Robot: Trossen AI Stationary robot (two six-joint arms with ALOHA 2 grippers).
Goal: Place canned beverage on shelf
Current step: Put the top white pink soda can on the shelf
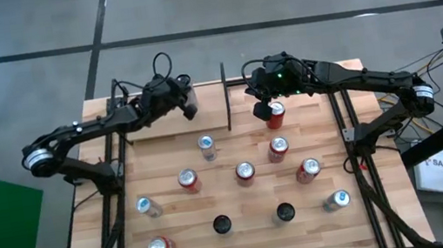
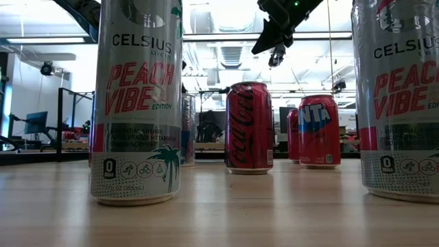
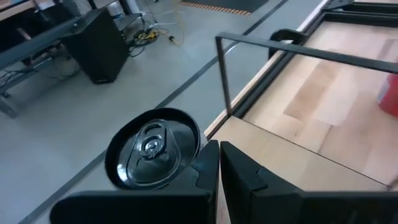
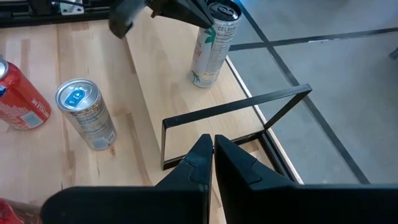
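With a silver can (image 3: 154, 149) standing on the shelf (image 4: 174, 87) at eleven o'clock, the left gripper (image 3: 219, 149) beside it and the right gripper (image 4: 213, 142) at one o'clock are both clenched empty, so the next move, I judge, calls for opening over a table can.

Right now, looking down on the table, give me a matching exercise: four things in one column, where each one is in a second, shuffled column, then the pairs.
Things:
1. left end effector
2. right end effector
3. divider
4. black cans

Places:
A. over a red can, right of the divider
B. side by side toward the table's near edge
C. upright at the right end of the shelf
D. beside a can on the shelf, left of the divider

Pairs: 1-D, 2-A, 3-C, 4-B
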